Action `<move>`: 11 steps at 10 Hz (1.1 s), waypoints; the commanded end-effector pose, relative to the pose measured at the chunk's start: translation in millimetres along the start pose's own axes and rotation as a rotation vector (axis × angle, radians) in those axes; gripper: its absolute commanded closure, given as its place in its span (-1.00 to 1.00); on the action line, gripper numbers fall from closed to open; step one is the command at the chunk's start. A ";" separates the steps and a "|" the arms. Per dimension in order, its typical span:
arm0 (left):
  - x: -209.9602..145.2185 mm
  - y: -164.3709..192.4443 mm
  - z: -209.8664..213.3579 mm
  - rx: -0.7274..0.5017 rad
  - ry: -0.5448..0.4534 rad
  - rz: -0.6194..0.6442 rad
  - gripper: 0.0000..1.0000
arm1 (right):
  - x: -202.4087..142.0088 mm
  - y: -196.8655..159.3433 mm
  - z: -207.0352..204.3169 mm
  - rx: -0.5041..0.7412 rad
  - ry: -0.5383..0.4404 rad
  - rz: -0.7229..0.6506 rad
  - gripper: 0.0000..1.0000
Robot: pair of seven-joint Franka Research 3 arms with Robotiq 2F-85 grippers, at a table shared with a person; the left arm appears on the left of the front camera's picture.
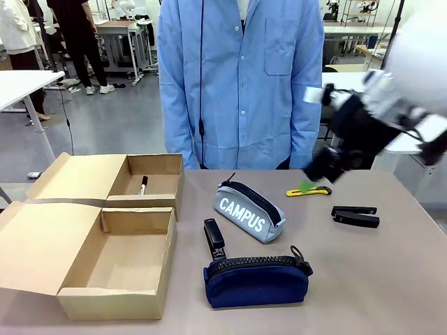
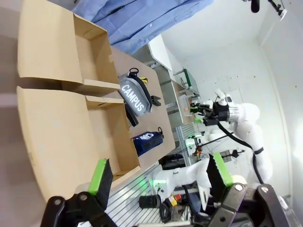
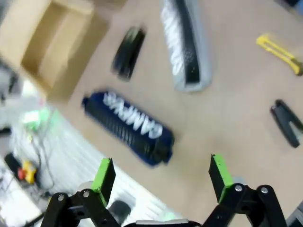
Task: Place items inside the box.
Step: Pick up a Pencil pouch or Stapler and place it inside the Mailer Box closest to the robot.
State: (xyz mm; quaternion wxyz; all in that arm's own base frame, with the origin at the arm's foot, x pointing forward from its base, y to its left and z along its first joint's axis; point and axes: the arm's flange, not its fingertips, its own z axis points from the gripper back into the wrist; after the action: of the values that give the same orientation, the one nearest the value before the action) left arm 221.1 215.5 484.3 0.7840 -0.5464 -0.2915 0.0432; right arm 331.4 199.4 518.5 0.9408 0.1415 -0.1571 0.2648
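The cardboard box (image 1: pixel 105 237) lies open at the table's left, and a black marker pen (image 1: pixel 144 185) rests in its far compartment. In the middle are the grey "CAMPUS" pouch (image 1: pixel 248 209), the navy pouch (image 1: pixel 255 280) and a black stapler (image 1: pixel 214 239). A second black stapler (image 1: pixel 356 216) and the yellow utility knife (image 1: pixel 309 190) lie to the right. My right gripper (image 1: pixel 311 180) hangs blurred high above the table. In its wrist view that gripper (image 3: pixel 161 177) is open and holds nothing, with the navy pouch (image 3: pixel 128 125) ahead. My left gripper (image 2: pixel 159 175) is open outside the front view.
A person in a blue coat (image 1: pixel 241 84) stands at the far edge of the table. The box flaps (image 1: pixel 42 244) spread out to the left. Bare tabletop (image 1: pixel 377 279) lies at the front right.
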 end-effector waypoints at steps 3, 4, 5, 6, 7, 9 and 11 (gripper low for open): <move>0.7 -1.8 0.3 -0.022 -0.013 -0.023 -1.00 | 73.8 15.1 -62.4 -0.172 0.040 -0.099 -1.00; 0.7 -1.8 0.3 -0.022 -0.013 -0.023 -1.00 | 79.8 15.9 -69.0 -0.145 0.058 -0.113 -1.00; 0.7 -1.8 0.3 -0.022 -0.013 -0.023 -1.00 | 56.8 13.1 -56.5 -0.132 0.003 -0.075 -1.00; 0.7 -1.8 0.3 -0.022 -0.013 -0.023 -1.00 | 56.8 13.1 -56.5 -0.132 0.003 -0.075 -1.00; 0.7 -1.8 0.3 -0.022 -0.013 -0.023 -1.00 | 68.5 8.7 -75.3 -0.143 0.040 -0.088 -1.00; 0.7 -1.8 0.3 -0.022 -0.013 -0.023 -1.00 | 16.2 -38.4 -33.7 -0.006 -0.109 -0.232 -1.00; 0.7 -1.8 0.3 -0.022 -0.013 -0.023 -1.00 | -87.6 -88.4 20.9 0.174 -0.250 -0.396 -1.00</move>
State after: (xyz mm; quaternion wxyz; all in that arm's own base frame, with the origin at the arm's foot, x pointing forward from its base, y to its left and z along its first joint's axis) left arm 220.4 215.6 485.1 0.7838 -0.5463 -0.2922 0.0426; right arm 356.9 139.2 488.3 0.9512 0.2286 -0.1847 0.0939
